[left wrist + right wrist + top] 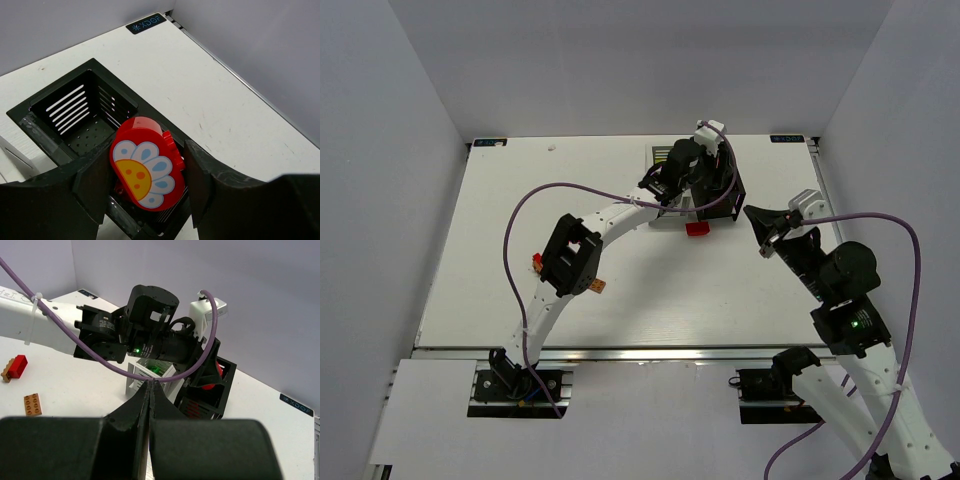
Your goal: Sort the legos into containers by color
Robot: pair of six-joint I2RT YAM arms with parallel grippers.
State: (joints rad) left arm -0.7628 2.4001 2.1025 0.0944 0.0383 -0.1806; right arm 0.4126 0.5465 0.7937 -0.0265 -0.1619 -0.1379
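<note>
A red lego with a printed flower sits tilted between my left gripper's fingers, directly over the open black container. The jaws are opening around it. From the right wrist view the same red lego shows at the black container's mouth. The white container stands next to the black one, with something green inside it. A loose red lego lies in front of the containers. My right gripper hovers right of them, shut and holding nothing.
An orange lego and a small red lego lie on the table beside the left arm's elbow. The left arm's purple cable hangs across the right wrist view. Walls enclose the table on three sides.
</note>
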